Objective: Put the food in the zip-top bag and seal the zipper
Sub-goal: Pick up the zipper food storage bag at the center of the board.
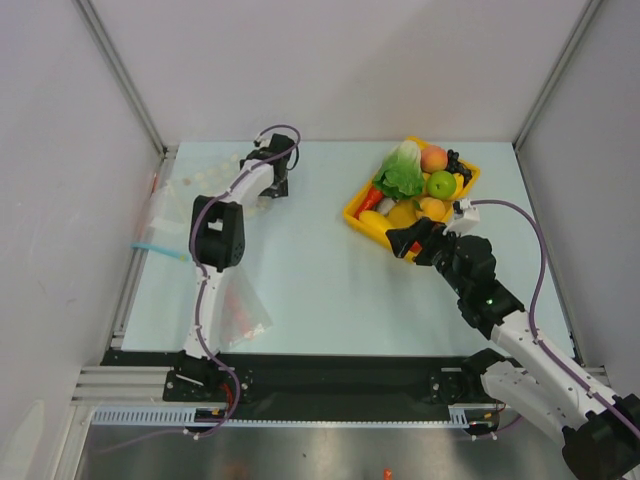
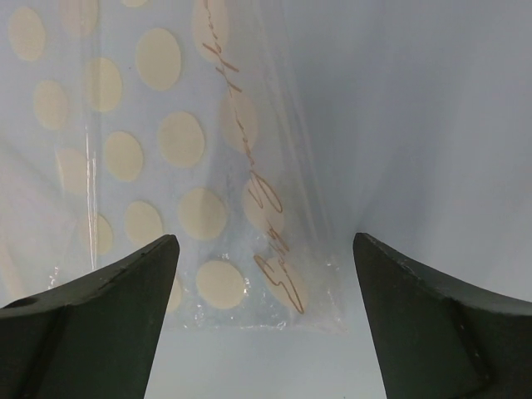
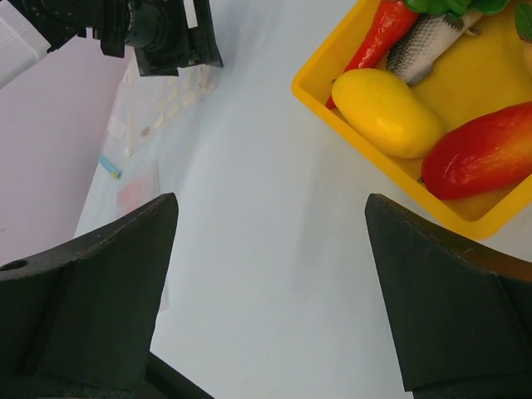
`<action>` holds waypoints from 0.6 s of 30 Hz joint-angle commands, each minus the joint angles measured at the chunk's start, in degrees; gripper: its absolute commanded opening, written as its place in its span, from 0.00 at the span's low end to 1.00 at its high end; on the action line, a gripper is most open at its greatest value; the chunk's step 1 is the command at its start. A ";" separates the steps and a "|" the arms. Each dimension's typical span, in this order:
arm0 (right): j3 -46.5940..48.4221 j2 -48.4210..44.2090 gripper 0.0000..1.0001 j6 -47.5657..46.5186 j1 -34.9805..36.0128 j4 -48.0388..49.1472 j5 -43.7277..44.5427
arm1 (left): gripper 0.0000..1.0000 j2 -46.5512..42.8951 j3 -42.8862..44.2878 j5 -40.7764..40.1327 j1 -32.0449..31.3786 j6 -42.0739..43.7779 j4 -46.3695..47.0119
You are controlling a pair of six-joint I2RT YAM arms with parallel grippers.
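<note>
At the near left corner, a clear bag with red bits [image 1: 243, 312], flat on the desk, close beside the left arm's lower link. Farther in, on the right half, the right gripper [image 3: 268, 199]: fingers spread wide, nothing between them, bare desk beneath, poised just off the near left corner of the yellow tray [image 3: 314, 83]. Along the left edge, about midway back, a flat clear bag with a blue strip [image 1: 155, 246].

Toward the far right corner, the tray itself, set askew to the desk edges, with the food piled in it:
- At the near rim, a yellow lemon-like fruit [image 3: 386, 112] and a red-orange mango [image 3: 482, 154], close together.
- Behind them, a red chilli [image 3: 378, 33] and a grey fish [image 3: 426, 46].
- Farther back, a green apple [image 1: 441, 184] and leafy lettuce [image 1: 402, 170].
- Farthest, a peach [image 1: 433, 158].

Toward the far left corner, the zip-top bag [image 2: 166, 141], clear with pale dots, flat on the desk, well apart from the tray. Over it the left gripper [image 2: 264, 241], pointing down, fingers wide apart and not yet closed, one corner of the bag on the desk between them. Zipper not made out in any view; whether pressed shut or open, cannot tell.
</note>
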 commanded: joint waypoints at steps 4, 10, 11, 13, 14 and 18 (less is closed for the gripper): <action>-0.28 -1.42 1.00 0.32 -0.17 2.52 -0.55 | 0.87 3.69 5.66 6.59 1.45 -2.28 -6.57; -0.46 -1.77 1.00 0.40 -0.17 2.61 -0.37 | 0.50 0.27 0.13 7.40 2.25 -2.72 -2.45; -0.37 -1.77 1.00 0.40 -0.17 2.43 -0.46 | 0.42 0.09 -0.14 7.92 2.25 -2.64 -2.01; -0.46 -1.94 1.00 0.40 -0.17 2.43 -0.29 | 0.13 0.18 0.03 8.27 2.34 -2.29 -2.27; -0.55 -2.03 1.00 0.40 -0.17 2.52 -0.37 | 0.01 0.18 -0.06 8.36 2.34 -2.20 -2.27; -0.55 -1.95 1.00 0.32 -0.09 2.52 -0.19 | 0.00 -2.27 -4.95 7.92 2.16 -3.59 0.18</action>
